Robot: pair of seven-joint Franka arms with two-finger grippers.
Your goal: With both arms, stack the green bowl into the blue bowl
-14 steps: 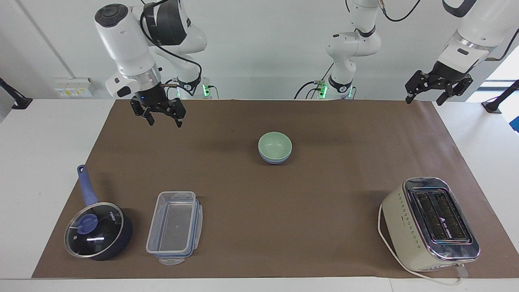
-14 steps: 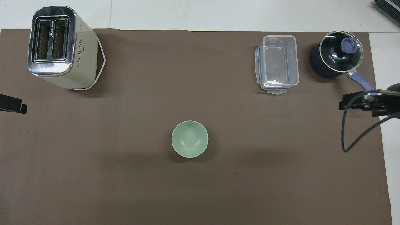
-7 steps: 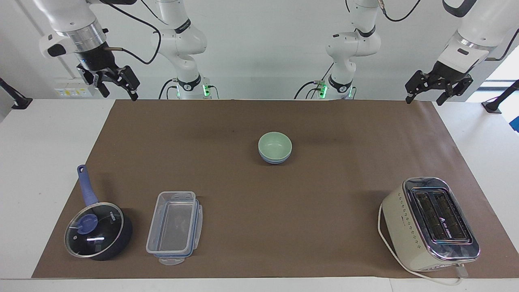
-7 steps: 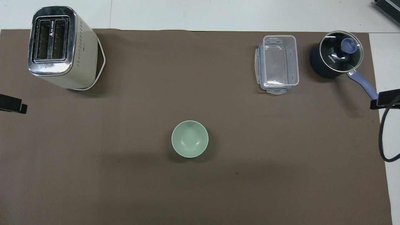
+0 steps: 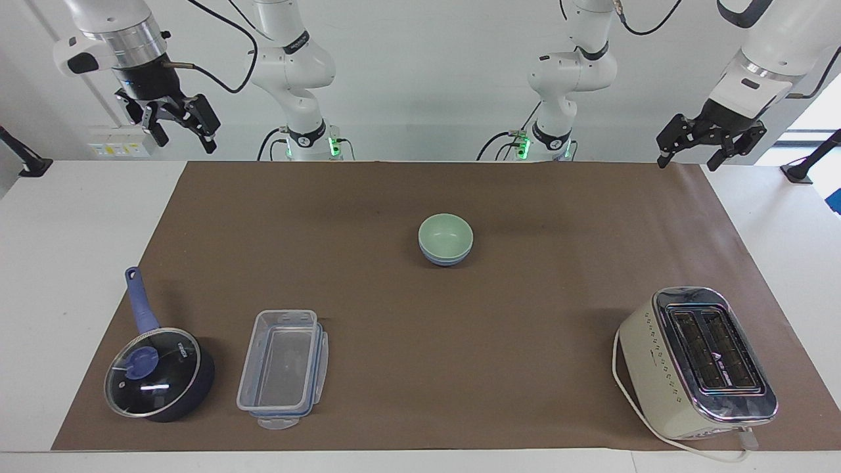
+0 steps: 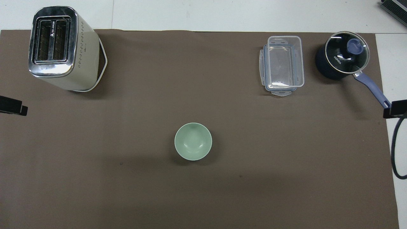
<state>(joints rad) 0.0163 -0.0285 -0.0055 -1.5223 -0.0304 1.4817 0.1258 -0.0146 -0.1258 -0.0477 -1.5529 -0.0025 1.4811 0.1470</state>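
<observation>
Nesting already, the small round pale sage-green bowl (image 5: 445,234) sits inside the small round periwinkle-blue bowl (image 5: 445,257) near the middle of the brown paper-covered tabletop (image 5: 420,368). Only a band of the blue one shows under the green rim in the facing view, and from overhead the green bowl (image 6: 193,141) hides it altogether.

Both look like light, stiff, smooth-walled bowls, probably plastic or a similar matte composite, so I judge them unlikely to break but apt to slide on the paper if nudged sideways. The sensible hold would be a pinch over the rim, one finger inside and one outside. Lifting the green one now might drag the blue one up with it if they fit snugly.

The right tool (image 5: 176,123) hangs high over the tabletop's edge at the right arm's end, fingers apart and empty. The left tool (image 5: 708,139) hangs over the middle of the side edge at the left arm's end, likewise apart and holding nothing. Both are well apart from the bowls.

Farther from the robots stand a cream and chrome two-slot toaster (image 5: 698,362), a clear rectangular plastic food container (image 5: 282,368) and a dark blue saucepan with glass lid (image 5: 158,368).
</observation>
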